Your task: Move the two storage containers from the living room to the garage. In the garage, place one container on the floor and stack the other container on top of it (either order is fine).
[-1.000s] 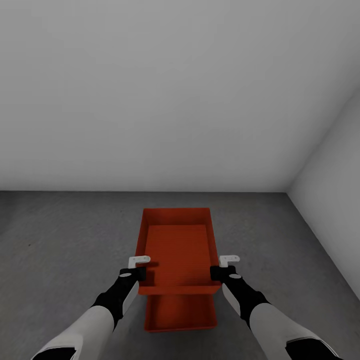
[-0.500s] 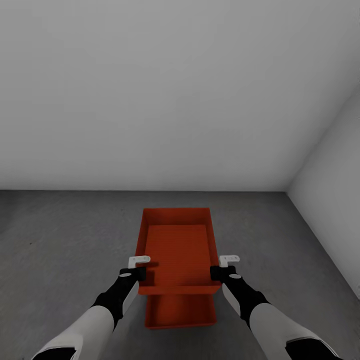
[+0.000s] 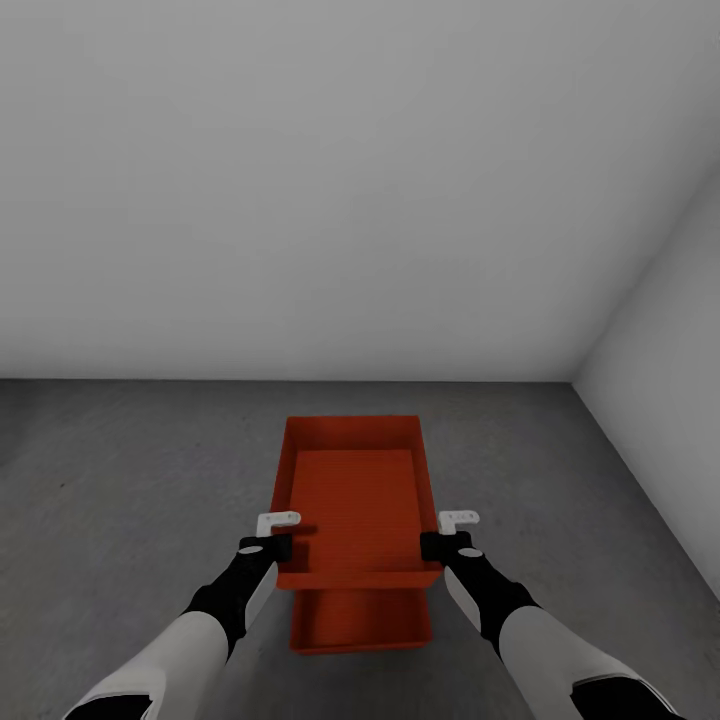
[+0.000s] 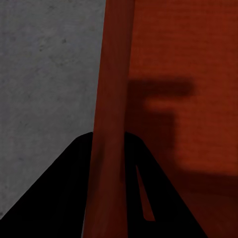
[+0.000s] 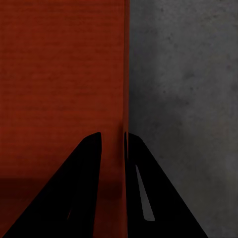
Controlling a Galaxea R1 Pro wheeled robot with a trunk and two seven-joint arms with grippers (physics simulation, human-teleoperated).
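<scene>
Each pair of fingers pinched a long side wall of the upper container (image 3: 355, 490): the left gripper (image 3: 268, 545) on its left wall, the right gripper (image 3: 440, 545) on its right. It hung over the lower container (image 3: 360, 625) on the garage floor (image 3: 130, 470), sitting further forward (towards the wall). Judging by that overhang, drawing it back squarely before lowering and letting go would stack it best.

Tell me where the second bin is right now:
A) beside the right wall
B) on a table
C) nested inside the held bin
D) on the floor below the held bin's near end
D: the lower bin lies on the grey floor, showing beneath the near end of the upper bin, which both grippers hold.
</scene>
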